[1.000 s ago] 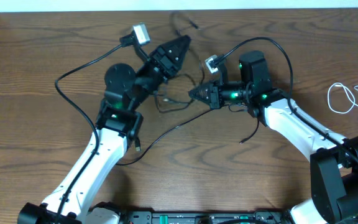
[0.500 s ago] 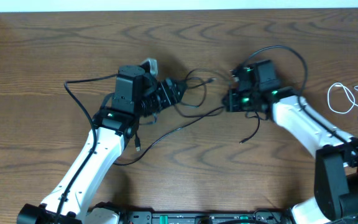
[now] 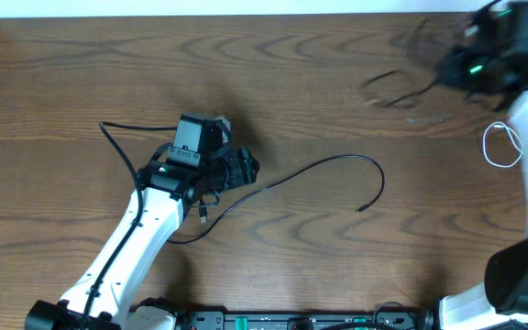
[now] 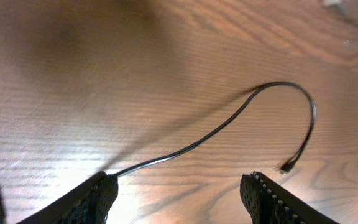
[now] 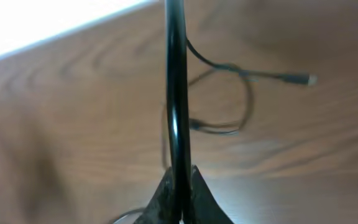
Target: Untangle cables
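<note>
Jaws of the left gripper (image 4: 179, 186) stood spread well above the table (image 3: 62, 92), a black cable (image 4: 229, 124) lying loose on the wood ahead of them. The right gripper (image 5: 178, 180), near the far right corner, pinched a second black cable (image 5: 176, 74). A white cable (image 3: 500, 147) lay looped at the right edge.

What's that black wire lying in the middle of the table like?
The black cable is thin, smooth and looks rubbery. It lies loose and flat on the wooden table, running from beside the left arm's open fingers into a hook-shaped bend that ends in a small plug. Nothing grips it.
</note>
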